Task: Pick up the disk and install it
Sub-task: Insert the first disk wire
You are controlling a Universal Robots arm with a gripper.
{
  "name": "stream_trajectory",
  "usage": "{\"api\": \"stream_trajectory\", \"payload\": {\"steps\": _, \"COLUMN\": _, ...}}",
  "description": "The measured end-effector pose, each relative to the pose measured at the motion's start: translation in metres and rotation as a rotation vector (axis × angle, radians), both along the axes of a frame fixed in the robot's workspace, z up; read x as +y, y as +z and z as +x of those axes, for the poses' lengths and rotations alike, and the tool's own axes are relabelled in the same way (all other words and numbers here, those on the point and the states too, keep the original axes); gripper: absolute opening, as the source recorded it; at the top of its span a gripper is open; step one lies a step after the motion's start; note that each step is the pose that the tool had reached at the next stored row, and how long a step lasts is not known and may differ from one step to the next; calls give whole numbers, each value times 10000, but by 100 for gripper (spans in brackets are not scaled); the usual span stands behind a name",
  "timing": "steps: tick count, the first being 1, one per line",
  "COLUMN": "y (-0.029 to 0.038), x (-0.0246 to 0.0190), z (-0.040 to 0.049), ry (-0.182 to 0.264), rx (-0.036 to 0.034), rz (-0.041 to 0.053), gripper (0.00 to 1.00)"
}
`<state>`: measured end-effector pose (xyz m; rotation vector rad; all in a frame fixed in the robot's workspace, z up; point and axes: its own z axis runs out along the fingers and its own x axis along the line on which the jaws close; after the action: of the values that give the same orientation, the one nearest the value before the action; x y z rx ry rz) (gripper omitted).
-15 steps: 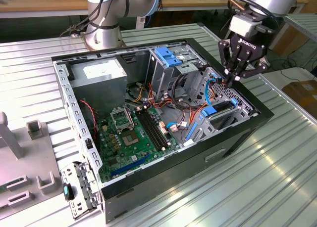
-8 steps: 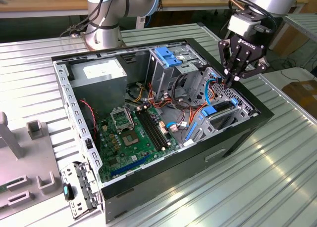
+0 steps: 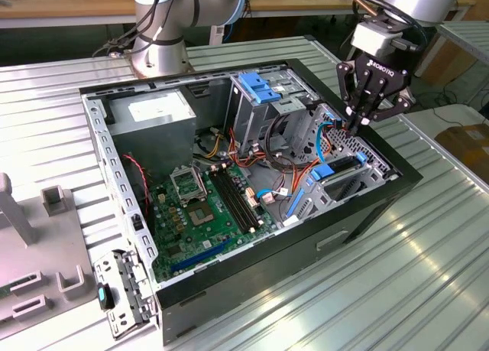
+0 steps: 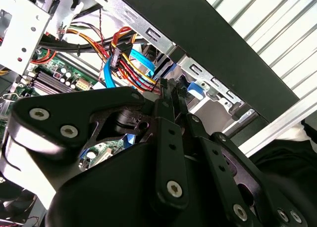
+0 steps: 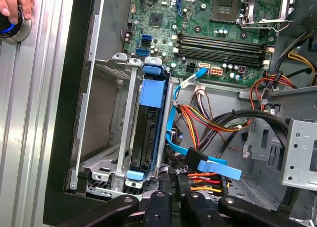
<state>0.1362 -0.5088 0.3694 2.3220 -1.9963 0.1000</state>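
My gripper [image 3: 359, 123] hangs low over the drive cage [image 3: 348, 156] at the open PC case's [image 3: 252, 271] end nearest the exterior view's right, fingers [image 4: 171, 96] pinched together w/ a cable connector between them. The disk [image 5: 150, 133], dark body in blue rails, sits on edge inside the cage's silver bay walls in the first wrist view, its blue end tab just beside the fingertips. By my read the pickup is done and I'm in the install step: drive is slotted, gripper holding the connector to plug into it. Can't tell from here whether the rails have latched fully. Next move calls for plugging the connector into the drive's socket w/o snagging the blue SATA cable [image 5: 213, 163] and the red/orange power leads [image 5: 203, 119] that run right by the fingertips. Motherboard [image 3: 210, 202] lies well apart. A hand [image 5: 17, 4] rests on a round button at the desk [image 5: 29, 113] edge.
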Motion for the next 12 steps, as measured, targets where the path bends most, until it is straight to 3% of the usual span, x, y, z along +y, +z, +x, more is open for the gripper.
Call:
{"api": "stream_trajectory", "payload": {"steps": 4, "y": 0, "x": 0, "z": 0, "ry": -55, "rx": 1, "rz": 0, "gripper": 17}}
{"api": "stream_trajectory", "payload": {"steps": 8, "y": -3, "x": 0, "z": 0, "ry": -1009, "rx": 0, "rz": 0, "gripper": 17}}
{"api": "stream_trajectory", "payload": {"steps": 10, "y": -5, "x": -7, "z": 0, "ry": -1204, "rx": 0, "rz": 0, "gripper": 17}}
{"api": "stream_trajectory", "payload": {"steps": 12, "y": -16, "x": -89, "z": -4, "ry": -1223, "rx": 0, "rz": 3, "gripper": 17}}
